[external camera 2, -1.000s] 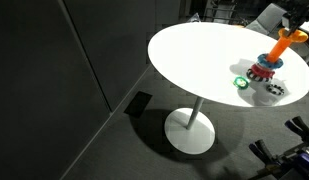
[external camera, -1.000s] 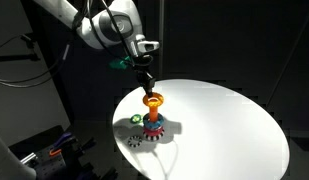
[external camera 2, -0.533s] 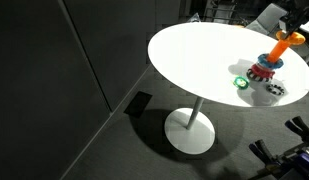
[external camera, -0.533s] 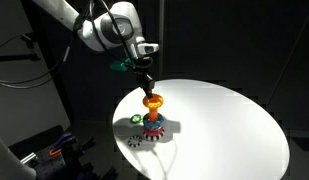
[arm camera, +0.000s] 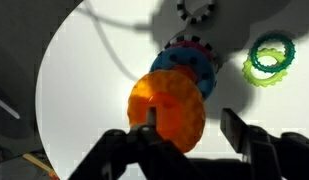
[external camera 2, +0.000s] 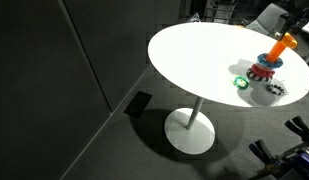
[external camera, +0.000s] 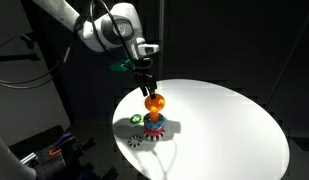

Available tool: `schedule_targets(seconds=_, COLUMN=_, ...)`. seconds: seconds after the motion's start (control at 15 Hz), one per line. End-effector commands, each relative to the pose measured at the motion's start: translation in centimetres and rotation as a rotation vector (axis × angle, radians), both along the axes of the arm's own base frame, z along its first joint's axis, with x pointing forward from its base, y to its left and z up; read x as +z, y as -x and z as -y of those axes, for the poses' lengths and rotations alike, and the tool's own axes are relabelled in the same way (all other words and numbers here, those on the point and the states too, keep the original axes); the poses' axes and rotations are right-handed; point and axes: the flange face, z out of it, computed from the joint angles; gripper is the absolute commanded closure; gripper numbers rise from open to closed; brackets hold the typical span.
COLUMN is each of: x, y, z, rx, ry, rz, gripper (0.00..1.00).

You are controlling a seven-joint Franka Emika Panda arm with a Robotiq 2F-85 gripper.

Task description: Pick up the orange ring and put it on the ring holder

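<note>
The orange ring (external camera: 152,102) hangs tilted just above the ring holder (external camera: 154,124), a peg stacked with blue and red toothed rings near the table's edge. My gripper (external camera: 148,90) is directly over it. In the wrist view the orange ring (arm camera: 166,108) leans against one finger, and a clear gap separates it from the other finger (arm camera: 237,130). The jaws of the gripper (arm camera: 194,125) stand open. The holder's blue ring (arm camera: 191,62) shows behind the orange one. The peg's tip is hidden by the ring. In an exterior view the orange ring (external camera 2: 282,44) sits over the holder (external camera 2: 264,70).
A small green ring (external camera: 136,119) and a flat dark toothed ring (external camera: 139,139) lie on the round white table (external camera: 224,120) beside the holder. In the wrist view, the green ring (arm camera: 269,57) lies right of the stack. The table edge runs close by.
The jaws have opened off the orange ring. The ring has tipped from flat to more on edge and sits slightly lower over the holder. The arm has hardly moved.
</note>
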Motion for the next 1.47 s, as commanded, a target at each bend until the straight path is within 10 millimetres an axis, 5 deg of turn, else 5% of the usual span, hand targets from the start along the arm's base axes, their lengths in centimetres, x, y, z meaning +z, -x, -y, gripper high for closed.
schedule_targets(seconds=0.0, x=0.2, y=0.1, z=0.1, rx=-0.012, ry=0.010, rz=0.012, gripper=0.02)
schedule_targets(seconds=1.4, x=1.1, y=-0.3, z=0.4, rx=-0.050, ry=-0.137, rz=0.095, gripper=0.00)
